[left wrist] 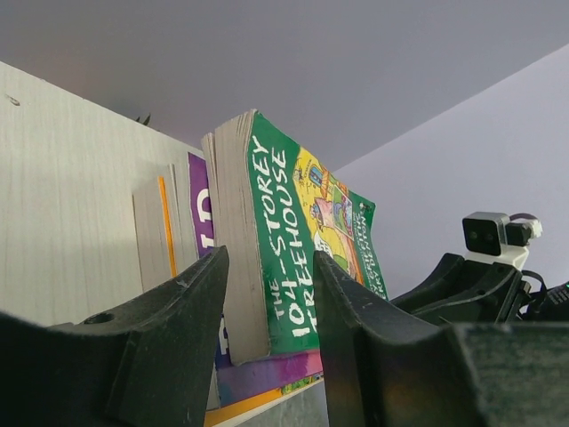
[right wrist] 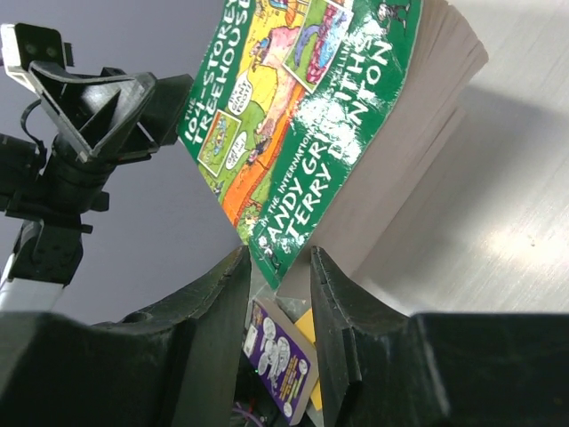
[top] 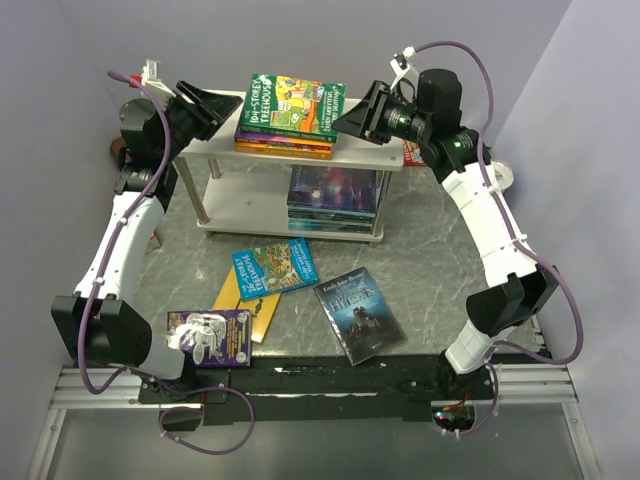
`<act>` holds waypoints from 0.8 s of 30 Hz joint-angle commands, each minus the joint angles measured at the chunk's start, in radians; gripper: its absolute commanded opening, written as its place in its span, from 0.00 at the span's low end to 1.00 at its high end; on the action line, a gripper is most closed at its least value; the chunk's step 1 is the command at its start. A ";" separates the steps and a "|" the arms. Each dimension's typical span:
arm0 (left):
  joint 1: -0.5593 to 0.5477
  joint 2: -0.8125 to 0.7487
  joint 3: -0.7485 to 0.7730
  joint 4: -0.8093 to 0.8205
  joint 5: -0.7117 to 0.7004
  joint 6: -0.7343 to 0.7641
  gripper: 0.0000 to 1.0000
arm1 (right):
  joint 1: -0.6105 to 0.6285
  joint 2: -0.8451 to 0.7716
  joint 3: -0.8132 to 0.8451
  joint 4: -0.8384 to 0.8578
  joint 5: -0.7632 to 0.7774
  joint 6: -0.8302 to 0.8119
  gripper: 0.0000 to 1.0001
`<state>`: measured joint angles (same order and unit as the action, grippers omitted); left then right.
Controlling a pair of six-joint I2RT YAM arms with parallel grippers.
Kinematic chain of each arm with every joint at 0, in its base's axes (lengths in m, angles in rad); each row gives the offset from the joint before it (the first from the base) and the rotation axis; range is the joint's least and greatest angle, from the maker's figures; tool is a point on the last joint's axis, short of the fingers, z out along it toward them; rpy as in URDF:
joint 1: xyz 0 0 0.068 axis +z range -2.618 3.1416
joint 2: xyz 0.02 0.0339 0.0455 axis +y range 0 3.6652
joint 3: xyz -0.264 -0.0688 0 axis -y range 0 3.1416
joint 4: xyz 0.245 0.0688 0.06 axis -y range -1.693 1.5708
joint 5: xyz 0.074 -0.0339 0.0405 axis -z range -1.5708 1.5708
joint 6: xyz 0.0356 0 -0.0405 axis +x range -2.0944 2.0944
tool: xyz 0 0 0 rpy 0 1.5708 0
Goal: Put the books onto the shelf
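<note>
While both stand part-open, left hand (left wrist: 268,262) holds nothing; right hand (right wrist: 277,258) straddles green book (right wrist: 338,116) corner.

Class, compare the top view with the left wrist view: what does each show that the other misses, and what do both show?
Top only: blue book, castle book and purple book on the table, plus a stack low in the shelf. Left wrist only: page edges of the green book, close up between the left fingers. Both: the green book on the shelf top.
</note>
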<state>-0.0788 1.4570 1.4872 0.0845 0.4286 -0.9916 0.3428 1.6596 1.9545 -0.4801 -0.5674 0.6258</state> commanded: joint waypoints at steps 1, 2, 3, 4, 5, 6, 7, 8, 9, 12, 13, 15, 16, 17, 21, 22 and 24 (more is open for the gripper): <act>-0.015 0.002 0.027 0.020 0.004 0.021 0.48 | 0.012 0.020 0.053 -0.003 0.000 -0.021 0.41; -0.019 -0.001 0.021 0.024 0.006 0.022 0.48 | 0.013 0.025 0.053 0.000 0.001 -0.020 0.41; -0.019 0.000 0.019 0.021 0.004 0.024 0.49 | 0.013 0.026 0.057 -0.002 0.000 -0.020 0.41; -0.021 0.000 0.019 0.018 0.002 0.027 0.49 | 0.013 0.028 0.058 -0.005 0.001 -0.021 0.41; -0.021 -0.003 0.018 0.015 0.001 0.030 0.49 | 0.015 0.032 0.061 -0.006 0.000 -0.021 0.41; -0.022 -0.004 0.015 0.018 0.002 0.030 0.49 | 0.018 0.034 0.064 -0.009 -0.002 -0.021 0.41; -0.022 -0.006 0.010 0.021 0.007 0.028 0.49 | 0.018 0.035 0.066 -0.009 -0.003 -0.021 0.41; -0.026 -0.010 0.002 0.026 0.010 0.025 0.48 | 0.021 0.037 0.067 -0.009 -0.002 -0.023 0.41; -0.029 -0.012 -0.001 0.027 0.010 0.024 0.48 | 0.022 0.038 0.067 -0.009 -0.002 -0.023 0.41; -0.035 -0.029 -0.016 0.034 0.012 0.024 0.46 | 0.033 0.039 0.070 -0.011 0.000 -0.026 0.41; -0.038 -0.040 -0.024 0.035 0.010 0.025 0.45 | 0.036 0.039 0.070 -0.009 0.000 -0.025 0.41; -0.039 -0.046 -0.030 0.035 0.015 0.027 0.46 | 0.041 0.040 0.070 -0.011 0.001 -0.024 0.41; -0.039 -0.055 -0.041 0.037 0.015 0.025 0.46 | 0.047 0.042 0.072 -0.012 0.003 -0.026 0.41; -0.041 -0.058 -0.047 0.038 0.015 0.024 0.46 | 0.050 0.043 0.075 -0.017 0.004 -0.026 0.41; -0.042 -0.078 -0.076 0.049 0.022 0.016 0.46 | 0.064 0.037 0.060 -0.014 0.014 -0.028 0.41; -0.042 -0.089 -0.087 0.052 0.022 0.013 0.46 | 0.068 0.034 0.060 -0.014 0.017 -0.026 0.41; -0.044 -0.099 -0.096 0.057 0.018 0.010 0.45 | 0.071 0.031 0.058 -0.018 0.020 -0.029 0.40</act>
<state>-0.1036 1.4139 1.4147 0.1154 0.4004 -0.9810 0.3782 1.6913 1.9785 -0.5106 -0.5415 0.6075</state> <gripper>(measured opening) 0.459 0.408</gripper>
